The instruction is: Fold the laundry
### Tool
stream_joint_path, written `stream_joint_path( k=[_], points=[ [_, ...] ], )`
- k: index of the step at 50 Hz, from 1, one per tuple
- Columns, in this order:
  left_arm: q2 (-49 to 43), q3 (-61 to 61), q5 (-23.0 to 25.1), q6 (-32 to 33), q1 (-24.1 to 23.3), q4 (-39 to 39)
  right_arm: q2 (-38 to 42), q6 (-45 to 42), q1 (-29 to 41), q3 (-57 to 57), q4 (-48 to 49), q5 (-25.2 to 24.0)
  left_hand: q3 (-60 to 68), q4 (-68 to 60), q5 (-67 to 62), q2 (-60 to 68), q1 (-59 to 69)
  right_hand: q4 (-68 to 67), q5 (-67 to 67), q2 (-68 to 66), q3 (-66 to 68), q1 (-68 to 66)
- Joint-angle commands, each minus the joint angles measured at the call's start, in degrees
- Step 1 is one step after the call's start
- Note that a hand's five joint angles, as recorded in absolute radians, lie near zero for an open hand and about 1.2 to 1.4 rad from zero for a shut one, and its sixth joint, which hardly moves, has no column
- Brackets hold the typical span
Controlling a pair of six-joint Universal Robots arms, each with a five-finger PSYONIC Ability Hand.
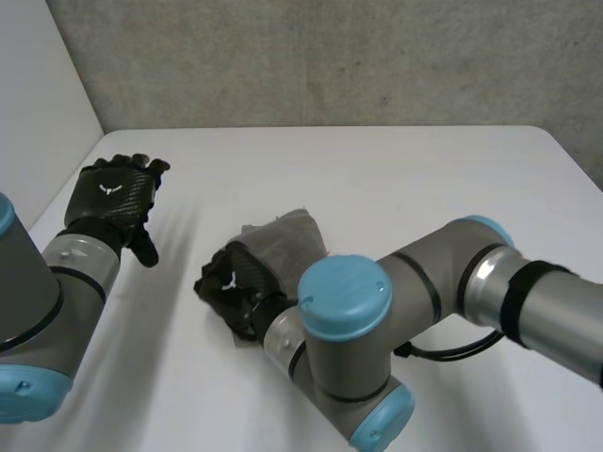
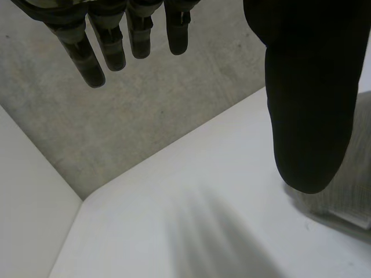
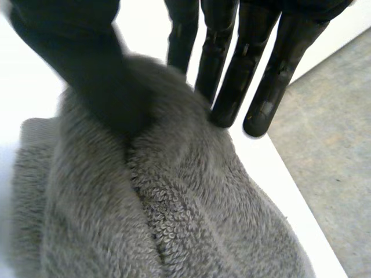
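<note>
A small grey towel (image 1: 288, 239) lies bunched near the middle of the white table (image 1: 424, 179). My right hand (image 1: 234, 282) sits at the towel's near left edge. In the right wrist view the towel (image 3: 174, 220) rises in a thick fold between that hand's thumb (image 3: 84, 61) and its straight fingers (image 3: 232, 75), which pinch it. My left hand (image 1: 113, 193) hovers apart over the table's far left, fingers (image 2: 104, 49) straight and spread, holding nothing. Beside its thumb a bit of the towel (image 2: 353, 185) shows.
A grey concrete wall (image 1: 330, 56) stands behind the table's far edge. A white panel (image 1: 38, 104) runs along the table's left side. My right arm (image 1: 452, 292) reaches across the near right of the table.
</note>
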State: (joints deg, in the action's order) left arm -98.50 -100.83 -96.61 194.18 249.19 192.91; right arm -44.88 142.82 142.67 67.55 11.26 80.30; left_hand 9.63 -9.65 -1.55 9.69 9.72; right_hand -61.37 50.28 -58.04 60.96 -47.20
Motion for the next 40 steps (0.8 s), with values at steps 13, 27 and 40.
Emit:
stream_joint_path(
  k=[13, 27, 40],
  points=[
    [-9.26, 14.25, 7.31, -15.14, -7.05, -2.27, -18.41, 35.33, -15.23, 3.02, -9.94, 3.63, 4.79, -4.77, -2.87, 4.73, 4.70, 51.37, -50.28, 48.04, -50.96, 37.20],
    [-28.41, 21.46, 0.19, -17.25, -9.78, -11.42, 3.28, 29.90, -17.78, -11.91, -20.92, -2.26, 4.96, -4.94, -3.04, 4.90, 4.87, 51.37, -50.28, 48.04, -50.96, 37.20],
    [-23.14, 19.88, 0.28, -9.08, -10.21, -11.94, -1.53, 23.46, -18.13, -12.53, -21.01, -0.41, 3.11, -3.09, -1.19, 3.05, 3.02, 51.37, -50.28, 48.04, -50.96, 37.20]
  ],
)
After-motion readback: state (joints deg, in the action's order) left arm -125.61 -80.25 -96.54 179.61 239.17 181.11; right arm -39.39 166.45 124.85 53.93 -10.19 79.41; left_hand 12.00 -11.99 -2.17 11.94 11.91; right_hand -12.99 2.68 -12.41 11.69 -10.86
